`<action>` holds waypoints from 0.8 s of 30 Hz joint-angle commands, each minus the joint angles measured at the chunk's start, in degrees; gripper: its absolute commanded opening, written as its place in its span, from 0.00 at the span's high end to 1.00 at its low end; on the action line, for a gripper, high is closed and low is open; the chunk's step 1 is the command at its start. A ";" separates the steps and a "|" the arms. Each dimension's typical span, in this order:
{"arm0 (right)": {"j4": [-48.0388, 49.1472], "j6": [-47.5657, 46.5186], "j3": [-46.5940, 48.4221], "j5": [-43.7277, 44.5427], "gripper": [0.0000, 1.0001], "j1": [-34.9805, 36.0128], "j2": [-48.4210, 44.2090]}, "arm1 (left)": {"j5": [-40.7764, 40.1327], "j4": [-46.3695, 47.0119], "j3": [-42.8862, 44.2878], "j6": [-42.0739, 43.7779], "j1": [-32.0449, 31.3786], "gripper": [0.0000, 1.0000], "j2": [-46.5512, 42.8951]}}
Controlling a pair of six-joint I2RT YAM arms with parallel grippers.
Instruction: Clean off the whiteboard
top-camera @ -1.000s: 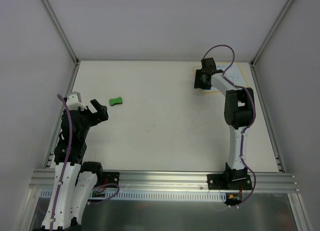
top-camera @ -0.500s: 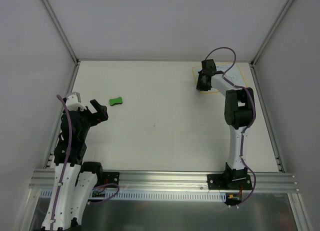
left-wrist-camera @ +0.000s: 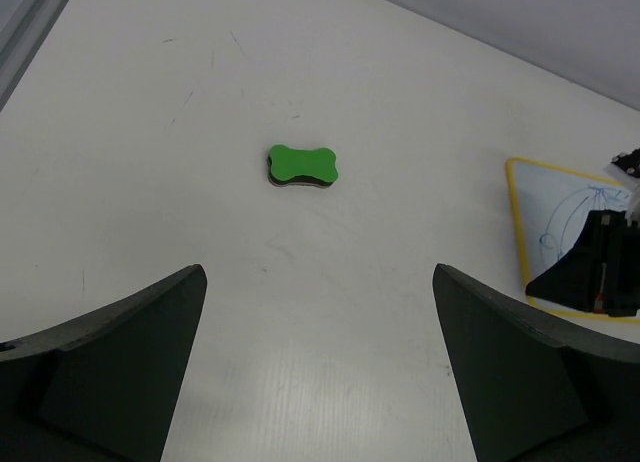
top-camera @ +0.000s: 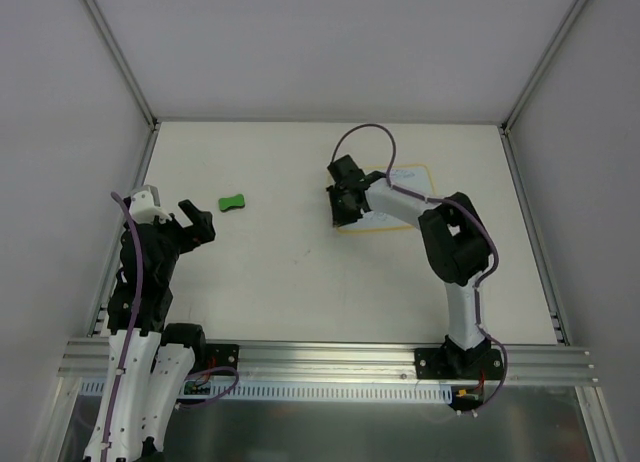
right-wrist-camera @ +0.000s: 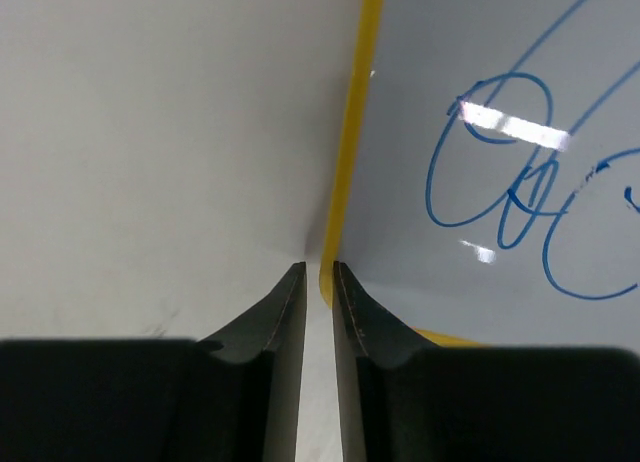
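- Plain white tabletop (top-camera: pixel 300 292) inside a bare, grey-walled cell, viewed from above, with both arm bases along the 6 o'clock edge.
- Close to the middle of that surface, a little toward 2 o'clock: the whiteboard (top-camera: pixel 410 180), lying flat, yellow-rimmed, blue scribbled loops unwiped on its face.
- On the board's 9 o'clock edge, close to a corner: the right gripper (right-wrist-camera: pixel 319 272), pressed almost together and pinching the thin yellow rim edge-on, clear of the drawn area.
- Likely purpose of that hold: dragging the board to where both arms can reach, with the face left open for wiping.
- Toward 10 o'clock on the table, well apart from the board: a small green eraser (top-camera: pixel 232 202), bone-shaped, lying loose and touched by nothing.
- Near the eraser, on its 8 o'clock side: the left gripper (left-wrist-camera: pixel 318 282), spread wide, holding nothing, hovering above the table.
- In the left wrist view, eraser framed squarely between the two dark fingers at 12 o'clock, so probably lined up for a reach and pick.
- Wiping itself not yet begun, judging by the intact blue loops and the unclaimed eraser.
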 commanded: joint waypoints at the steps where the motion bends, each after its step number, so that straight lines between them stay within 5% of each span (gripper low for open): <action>1: -7.97 5.83 -1.32 -6.04 0.80 6.29 -1.32 | -1.04 1.13 -0.54 -0.53 0.42 0.01 -0.83; 8: -7.80 8.13 5.44 -14.92 0.77 19.21 4.12 | -1.66 0.96 -0.63 -0.53 0.42 0.01 -1.10; 13: -7.71 6.03 12.54 -15.55 0.73 21.68 4.13 | -1.92 0.87 -0.54 -0.62 0.42 0.01 -0.75; 19: -7.80 2.25 10.91 -4.76 0.53 17.57 -4.38 | -2.36 0.87 -0.45 -0.70 0.42 0.01 0.13; 24: -7.80 0.58 -2.62 3.26 0.51 7.46 -15.37 | -2.01 0.87 -0.45 -0.97 0.42 0.01 1.19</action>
